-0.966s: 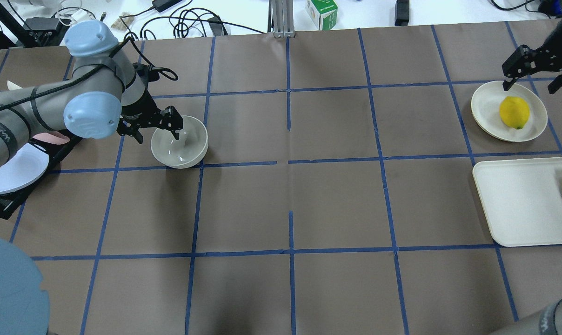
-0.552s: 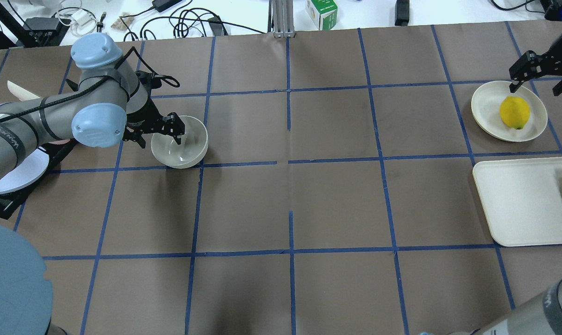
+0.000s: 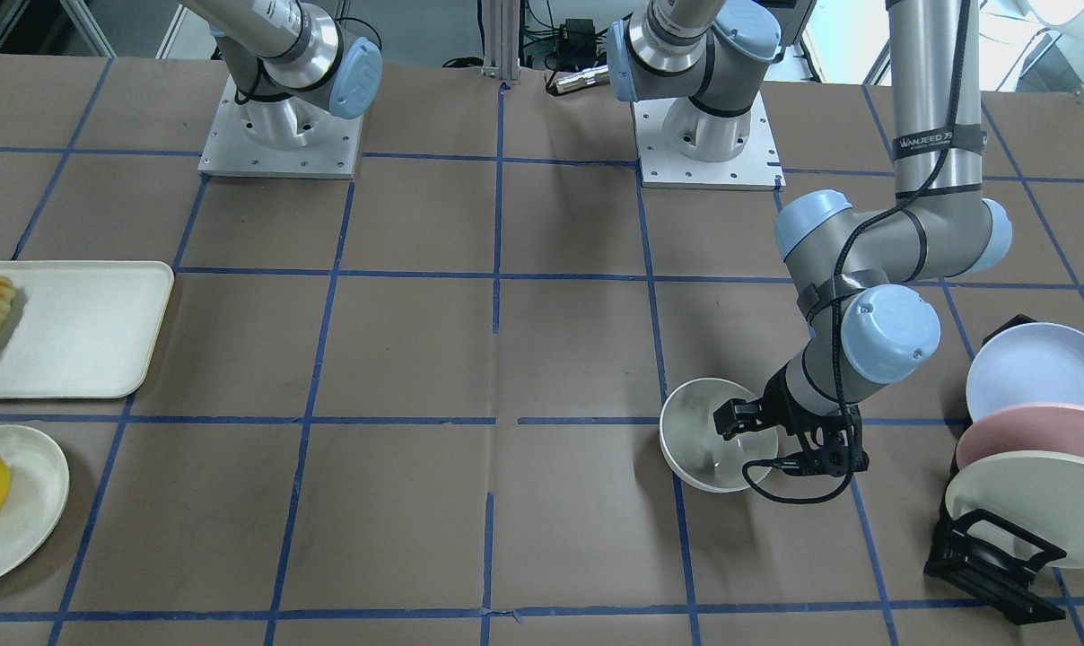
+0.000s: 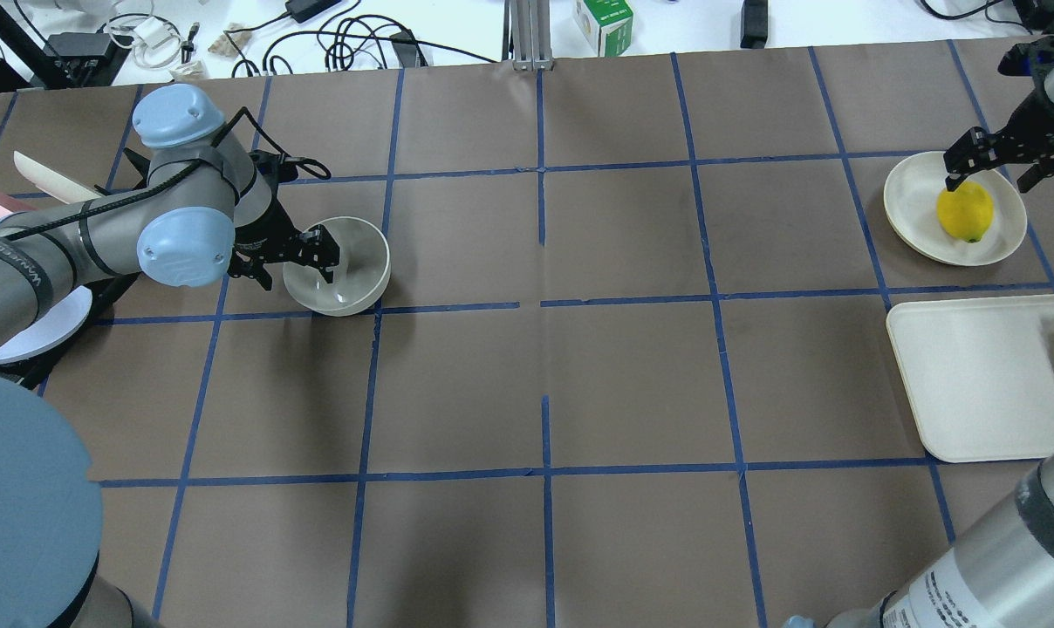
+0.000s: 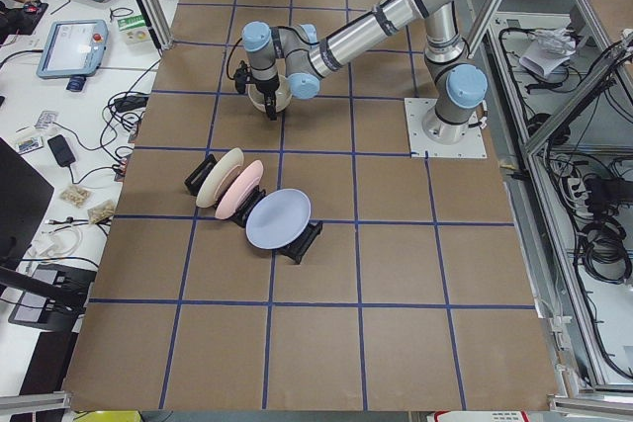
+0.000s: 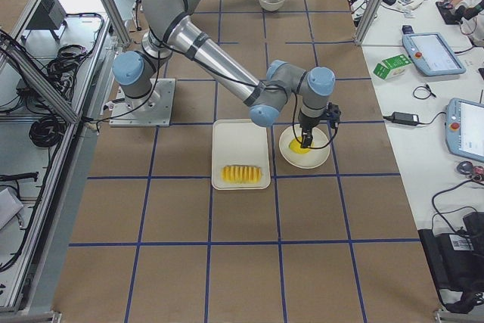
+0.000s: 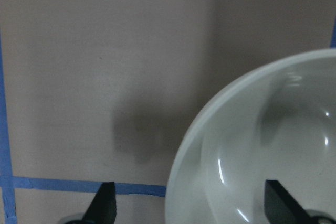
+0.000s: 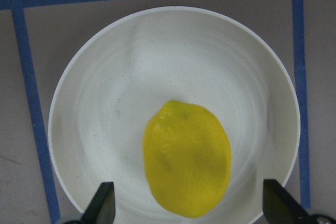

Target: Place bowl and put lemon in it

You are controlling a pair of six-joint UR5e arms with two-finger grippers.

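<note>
Straddling rim of cream glossy deep bowl (image 4: 357,279) on brown counter (image 4: 632,384) w/ L fingers (image 7: 105,205) wide, about to grip it; poised w/ R fingers (image 8: 102,203) wide over yellow oval lemon (image 8: 187,158) for pick.

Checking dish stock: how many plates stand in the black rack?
3, on edge in the rack: a pale blue plate nearest the robot, then a pink plate, then a cream plate. None seems hidden.

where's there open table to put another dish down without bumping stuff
Bare: the whole middle, from the bowl across to the tray and the round plate, plus the next row toward the robot. Crowded: the left end, with the plate rack and left gripper at the bowl; the right end, where the right gripper hangs over the lemon.
</note>
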